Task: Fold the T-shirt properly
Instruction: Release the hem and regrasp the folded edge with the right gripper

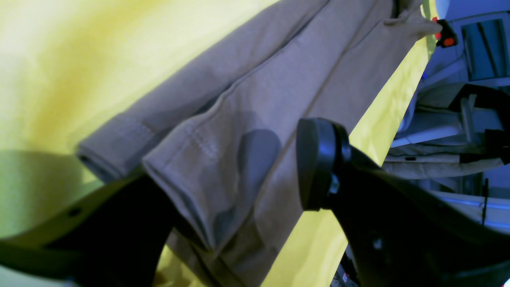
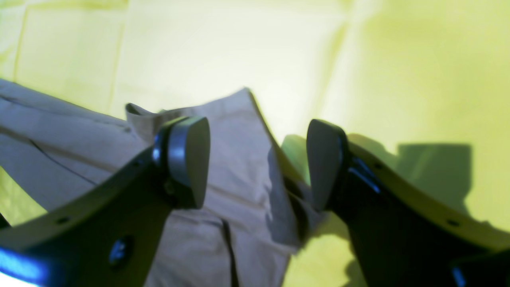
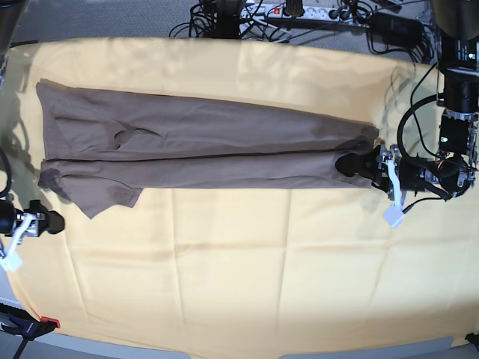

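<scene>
- Across the yellow-clothed worktop (image 3: 239,284), the taupe soft-fabric T-shirt (image 3: 202,149) lay lengthwise, arm to arm.
- Left pincer (image 3: 358,163) gaped at one end.
- Right pincer (image 3: 52,221) gaped just beside the other.

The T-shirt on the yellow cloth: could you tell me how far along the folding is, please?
Done: the T-shirt lies as a long narrow band on the yellow cloth, its sides folded in lengthwise. In hand: nothing; the left gripper is open around one end and the right gripper is open over the other end's corner. Left: folding the band crosswise and tucking the sleeve that sticks out.
</scene>
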Action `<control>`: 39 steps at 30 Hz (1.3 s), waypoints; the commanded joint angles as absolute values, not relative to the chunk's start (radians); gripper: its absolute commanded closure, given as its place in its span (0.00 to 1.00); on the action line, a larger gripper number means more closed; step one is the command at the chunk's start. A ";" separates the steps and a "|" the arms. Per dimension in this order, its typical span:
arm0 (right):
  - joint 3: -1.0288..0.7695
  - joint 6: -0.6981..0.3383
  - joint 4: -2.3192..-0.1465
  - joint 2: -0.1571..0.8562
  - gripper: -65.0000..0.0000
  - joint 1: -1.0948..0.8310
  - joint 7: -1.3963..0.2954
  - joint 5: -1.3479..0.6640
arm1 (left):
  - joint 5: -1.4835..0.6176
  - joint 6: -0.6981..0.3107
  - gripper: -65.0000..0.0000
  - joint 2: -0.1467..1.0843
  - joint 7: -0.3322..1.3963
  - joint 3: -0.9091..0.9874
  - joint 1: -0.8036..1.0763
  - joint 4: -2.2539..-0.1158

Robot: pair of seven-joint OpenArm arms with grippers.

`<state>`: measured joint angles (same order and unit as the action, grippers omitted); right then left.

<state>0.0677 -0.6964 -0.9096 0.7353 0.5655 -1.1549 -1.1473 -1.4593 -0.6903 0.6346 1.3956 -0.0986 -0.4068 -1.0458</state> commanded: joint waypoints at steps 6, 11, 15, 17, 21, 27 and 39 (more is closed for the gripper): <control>0.059 -0.698 -0.923 0.654 0.38 0.568 -1.007 -0.932 | -1.484 -0.698 0.45 0.654 1.396 -0.089 -0.429 -1.060; 0.059 -0.698 -0.921 0.603 0.38 0.511 -0.875 -0.680 | -1.484 -0.698 0.45 0.654 1.396 -0.089 -0.429 -1.059; 0.059 -0.698 -0.921 0.583 0.38 0.457 -0.874 -0.706 | -1.484 -0.698 0.45 0.654 1.396 -0.089 -0.429 -1.059; 0.059 -0.698 -0.921 0.576 0.38 0.440 -0.875 -0.727 | -1.484 -0.698 0.45 0.654 1.396 -0.089 -0.429 -1.060; 0.059 -0.698 -0.921 0.578 0.42 0.430 -0.896 -0.797 | -1.484 -0.698 0.45 0.654 1.396 -0.089 -0.429 -1.060; 0.059 -0.698 -0.921 0.580 1.00 0.481 -1.013 -0.949 | -1.484 -0.698 0.45 0.654 1.396 -0.089 -0.429 -1.059; 0.058 -0.698 -1.029 0.651 1.00 0.506 -1.353 -1.396 | -1.484 -0.698 0.45 0.654 1.396 -0.089 -0.429 -1.059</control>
<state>0.0639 -0.6933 -1.0145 0.6338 0.4774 -1.3613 -1.3651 -1.4590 -0.6910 0.6346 1.3956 -0.0986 -0.4068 -1.0458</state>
